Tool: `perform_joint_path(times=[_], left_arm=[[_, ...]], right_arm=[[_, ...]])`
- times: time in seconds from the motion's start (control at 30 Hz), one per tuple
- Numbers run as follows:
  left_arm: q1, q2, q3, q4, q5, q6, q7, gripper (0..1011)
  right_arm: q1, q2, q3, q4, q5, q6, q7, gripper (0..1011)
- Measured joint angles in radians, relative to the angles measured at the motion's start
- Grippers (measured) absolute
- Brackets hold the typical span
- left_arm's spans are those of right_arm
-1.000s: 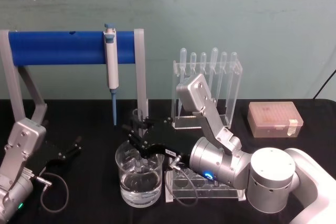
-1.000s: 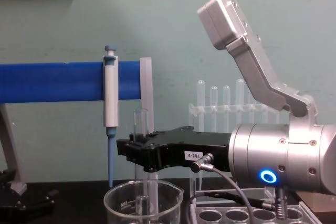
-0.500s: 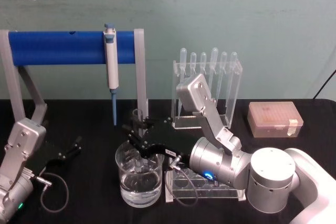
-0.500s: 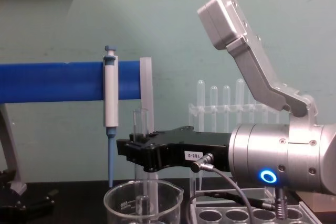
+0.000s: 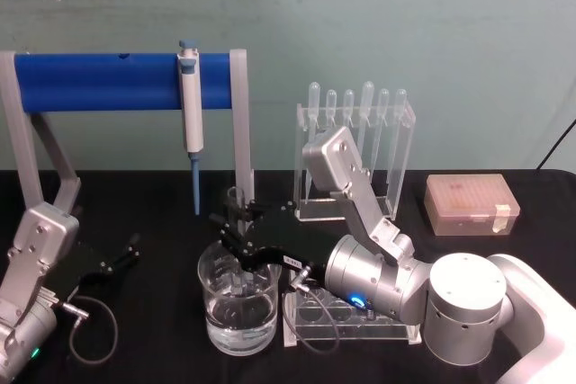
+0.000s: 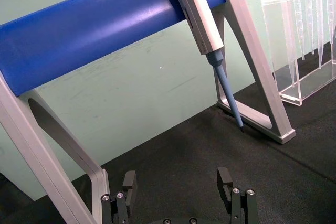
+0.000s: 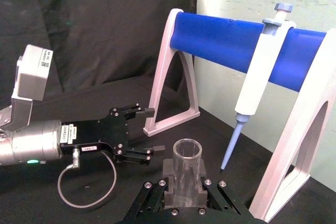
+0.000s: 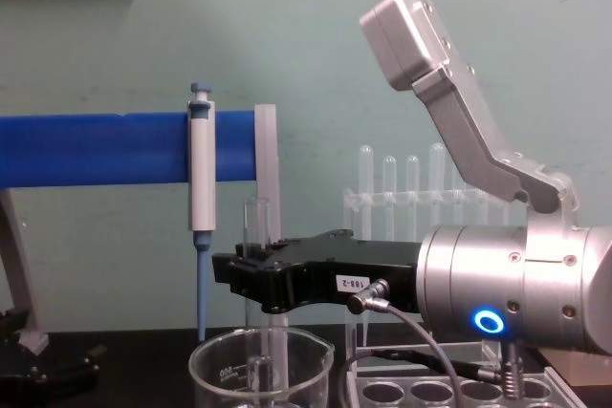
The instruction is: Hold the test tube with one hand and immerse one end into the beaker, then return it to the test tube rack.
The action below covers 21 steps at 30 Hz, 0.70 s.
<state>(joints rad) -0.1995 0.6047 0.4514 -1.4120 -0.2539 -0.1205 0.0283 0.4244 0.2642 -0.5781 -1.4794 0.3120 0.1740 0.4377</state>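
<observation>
Clear glass, the test tube [image 5: 236,209] stands upright between the fingers [image 7: 166,177] of the right gripper [image 5: 236,233], which are clamped on it at about mid-length. Its open rim rises above the fingers. Its round end hangs below them inside the beaker [image 5: 209,305], which holds liquid in its lower part. How deep the tip sits in that liquid I cannot tell.

Compared with a second ago, tube, gripper and beaker stand where they were, with no visible shift.

Just beyond the fingers, the grey leg of the blue bar stand [image 5: 99,81] rises behind the tube, and the pipettor [image 5: 190,114] hangs from the bar, its tip pointing down near the tube's rim. Back along the gripper's wrist, the test tube rack [image 5: 353,323] lies on the black table [image 5: 162,348] beside the beaker, partly covered by that wrist. Farther back stand a clear holder of pipettes [image 5: 360,132] and an orange box [image 5: 470,204]. Well off to the fingers' other side, the left gripper [image 5: 121,254] rests low with its fingers apart, holding nothing.
</observation>
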Motion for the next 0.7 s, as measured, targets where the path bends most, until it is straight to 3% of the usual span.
perform_joint_path(times=[0.7], left_arm=[[0.0, 0.0, 0.0, 0.0, 0.0, 0.0, 0.0, 1000]], right_arm=[[0.0, 0.0, 0.0, 0.0, 0.0, 0.0, 0.0, 224]])
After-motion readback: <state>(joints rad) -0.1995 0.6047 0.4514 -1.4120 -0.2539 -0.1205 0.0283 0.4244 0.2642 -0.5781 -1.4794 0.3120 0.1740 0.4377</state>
